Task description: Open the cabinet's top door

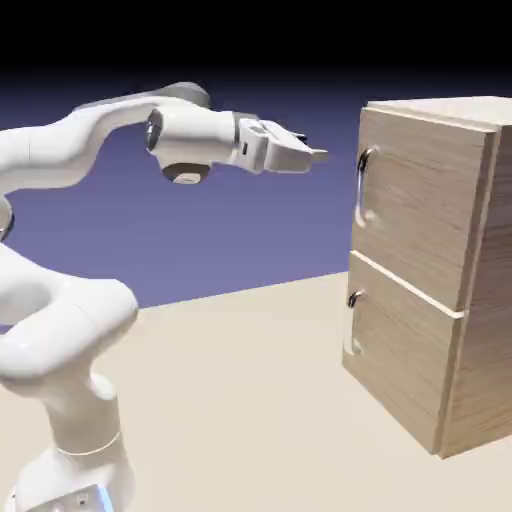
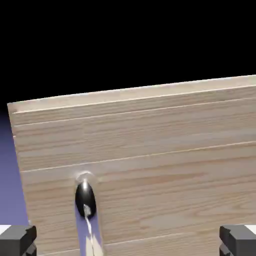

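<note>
The cabinet (image 1: 430, 270) is seen standing on the counter (image 1: 250, 390) at the right of the exterior view, its light oak front split into 2 panels. The top door (image 1: 415, 200) is the upper, larger panel, and it is seen flush with the cabinet front, with a curved silver bar handle (image 1: 364, 187) fixed near its left edge. Below it, the shorter lower panel (image 1: 400, 360) carries a small handle (image 1: 353, 322) with a dark knob at its top. The white arm (image 1: 70, 300) is raised from the lower left, and the gripper (image 1: 314, 155) is held level, pointed toward the top of the door and kept apart from the handle, with open air between them. In the hand view, the wood-grain front (image 2: 150, 170) fills the lower half, and a dark handle mount (image 2: 85, 196) with a pale bar running down from it is seen at lower left. The fingers (image 2: 17, 239) are shown at the 2 bottom corners, spread wide, with nothing held between them.
</note>
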You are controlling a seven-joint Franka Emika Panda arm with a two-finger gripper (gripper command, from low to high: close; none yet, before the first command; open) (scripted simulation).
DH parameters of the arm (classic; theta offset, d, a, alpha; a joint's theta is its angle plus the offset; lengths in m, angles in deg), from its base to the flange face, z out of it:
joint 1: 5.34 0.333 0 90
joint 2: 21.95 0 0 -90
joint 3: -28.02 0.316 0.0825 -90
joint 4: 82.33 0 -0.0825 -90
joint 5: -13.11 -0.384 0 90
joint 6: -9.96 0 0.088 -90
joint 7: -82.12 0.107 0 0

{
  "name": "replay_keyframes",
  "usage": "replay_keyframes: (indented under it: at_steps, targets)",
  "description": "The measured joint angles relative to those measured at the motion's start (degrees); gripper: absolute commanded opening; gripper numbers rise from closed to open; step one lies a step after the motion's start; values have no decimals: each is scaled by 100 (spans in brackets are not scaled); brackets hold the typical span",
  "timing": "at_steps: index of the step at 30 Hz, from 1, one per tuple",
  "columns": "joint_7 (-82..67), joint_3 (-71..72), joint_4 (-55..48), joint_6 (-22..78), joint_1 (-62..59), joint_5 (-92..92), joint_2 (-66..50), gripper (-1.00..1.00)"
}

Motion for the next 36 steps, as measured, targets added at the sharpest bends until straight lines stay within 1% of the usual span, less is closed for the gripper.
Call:
replay_keyframes:
  at_steps: [15, 17, 21, 22, 24, 36]
  targets:
    - [-1806, 1821, -549, 517, -1726, -3738, 1287, 0]
    - [-1882, 1898, -572, 539, -1799, -3896, 1342, 0]
    - [-1866, 2090, -1328, 628, -2650, -4078, 1284, 0]
    - [-1865, 2101, -1373, 633, -2701, -4089, 1281, -100]
    - [-1865, 2101, -1373, 633, -2701, -4089, 1281, -100]
    - [-2837, 1117, 895, 3597, -1570, -4071, 1218, -100]
